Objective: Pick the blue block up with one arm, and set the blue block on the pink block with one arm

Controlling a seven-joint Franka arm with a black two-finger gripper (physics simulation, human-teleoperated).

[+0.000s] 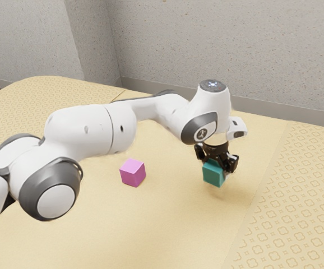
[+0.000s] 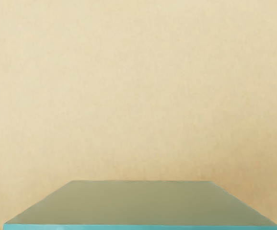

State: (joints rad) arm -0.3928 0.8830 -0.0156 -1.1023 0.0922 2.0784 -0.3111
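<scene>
Nearest, at the exterior view's left, the arm (image 1: pixel 52 193) rises and reaches right over the tan table (image 1: pixel 151 230). The pink block (image 1: pixel 132 172) rests on the table, apart from the blue block (image 1: pixel 213 175) to its right. The gripper (image 1: pixel 216 166) clasps the blue block from two sides, holding it just above the table, with its shadow beneath.

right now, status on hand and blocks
Hand shut on blue block, held above the table. Pink block sits apart, toward the exterior view's left. Nothing between them.
</scene>
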